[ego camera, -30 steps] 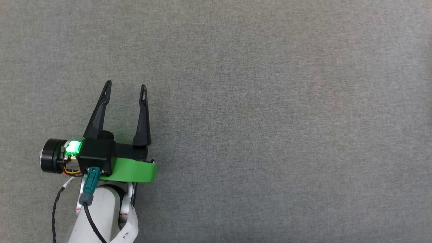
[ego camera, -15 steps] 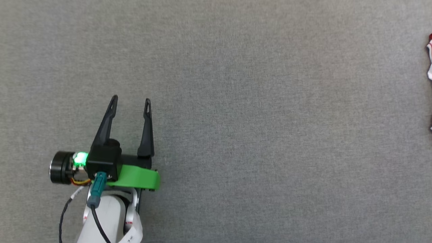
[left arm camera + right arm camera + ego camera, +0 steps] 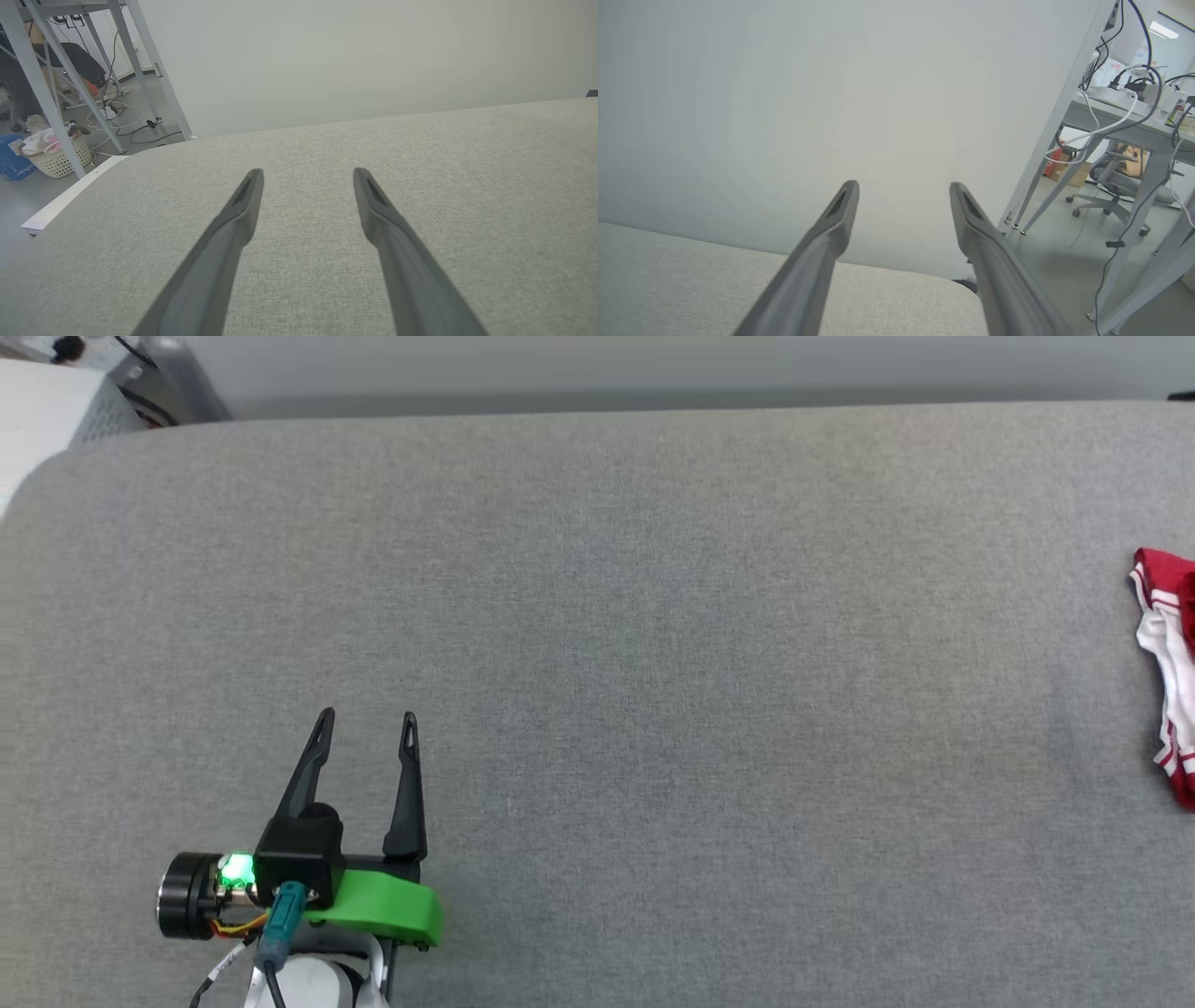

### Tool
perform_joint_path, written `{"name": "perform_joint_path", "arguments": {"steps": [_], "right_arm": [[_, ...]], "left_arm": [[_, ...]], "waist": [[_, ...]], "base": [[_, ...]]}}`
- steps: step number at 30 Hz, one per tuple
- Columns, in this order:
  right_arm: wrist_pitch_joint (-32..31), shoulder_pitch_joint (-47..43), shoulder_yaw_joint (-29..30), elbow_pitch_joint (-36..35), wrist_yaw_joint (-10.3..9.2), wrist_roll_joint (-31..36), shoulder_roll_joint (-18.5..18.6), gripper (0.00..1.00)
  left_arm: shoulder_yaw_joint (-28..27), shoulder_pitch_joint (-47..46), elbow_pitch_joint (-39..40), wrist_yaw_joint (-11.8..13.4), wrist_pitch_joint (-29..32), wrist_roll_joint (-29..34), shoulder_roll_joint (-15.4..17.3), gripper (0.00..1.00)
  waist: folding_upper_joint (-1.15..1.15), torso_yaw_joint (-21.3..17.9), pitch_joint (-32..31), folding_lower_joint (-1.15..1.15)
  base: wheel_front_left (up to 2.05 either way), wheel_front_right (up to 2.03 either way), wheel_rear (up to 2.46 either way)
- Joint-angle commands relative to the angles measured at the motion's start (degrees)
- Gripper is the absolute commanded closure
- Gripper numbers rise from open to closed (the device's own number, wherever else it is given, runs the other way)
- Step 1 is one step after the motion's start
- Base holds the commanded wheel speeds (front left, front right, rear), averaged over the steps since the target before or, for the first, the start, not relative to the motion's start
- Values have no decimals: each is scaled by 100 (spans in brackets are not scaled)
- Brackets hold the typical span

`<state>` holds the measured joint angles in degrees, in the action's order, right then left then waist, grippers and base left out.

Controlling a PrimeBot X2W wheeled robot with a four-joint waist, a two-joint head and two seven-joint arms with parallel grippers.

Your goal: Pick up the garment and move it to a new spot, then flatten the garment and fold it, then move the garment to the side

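At the right edge of the counter point(image 3: 653, 616), roughly midway between its far and near edges, lies the garment point(image 3: 1174, 663); it is bunched rather than spread, showing red cloth, a white sleeve and red-white striped trim; the head view cuts off its right part, so its full outline cannot be told; nothing touches it.

Over the near left part of the counter hangs the left claw point(image 3: 367, 716), well apart from the garment; its two dark fingers point(image 3: 303, 775) point toward the far edge, spread wide with only grey cloth between them, so it is released and grasps nothing; a green light glows on its body beside a green bracket point(image 3: 387, 907).

Along the left wrist view the same fingers reach toward the counter's far left corner, which is rounded; past that corner stand slanted metal legs point(image 3: 140, 70), a pale woven basket point(image 3: 58, 156) on the floor, loose cables and a plain pale wall point(image 3: 373, 56).

Seen from its own wrist, the right claw point(image 3: 903, 185) is likewise released, fingers parted and bare; they point at the pale wall above a rounded counter corner; beyond it stand a desk point(image 3: 1115, 114) hung with cables and a wheeled chair point(image 3: 1115, 186).
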<state>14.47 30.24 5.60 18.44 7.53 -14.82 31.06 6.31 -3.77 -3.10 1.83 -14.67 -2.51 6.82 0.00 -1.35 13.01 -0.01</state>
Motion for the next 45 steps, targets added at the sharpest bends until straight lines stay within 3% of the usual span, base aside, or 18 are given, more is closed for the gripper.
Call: {"name": "perform_joint_path", "arguments": {"steps": [1,5,9,17,28,45], "right_arm": [[48,-261,85,-356,-4,171,-280,0],[50,-946,183,-1338,-4,545,-1146,0],[51,-1635,-6,-1823,-4,692,-1744,0],[52,-2717,-381,-1950,-4,698,-2410,0],[52,-3688,-231,-2086,-4,616,-2710,0],[52,-4121,-201,-2149,-4,640,-2793,0]], "left_arm": [[-29,84,-19,31,-33,-35,-36,0],[-49,183,-65,19,-33,-33,-47,0],[-55,241,-113,9,-33,-24,-60,0],[-99,355,-200,-4,-33,-34,-81,0],[-124,616,-204,-121,-33,-125,-124,0],[-106,760,-201,-216,-33,-104,-167,0]], "waist": [[0,262,-437,1],[0,337,-612,1],[0,412,-752,1],[0,491,-996,1],[0,545,-1250,1],[0,518,-1372,1]], "base": [[0,0,0],[0,0,0],[0,0,0],[0,0,0],[0,0,0],[0,0,0]]}}
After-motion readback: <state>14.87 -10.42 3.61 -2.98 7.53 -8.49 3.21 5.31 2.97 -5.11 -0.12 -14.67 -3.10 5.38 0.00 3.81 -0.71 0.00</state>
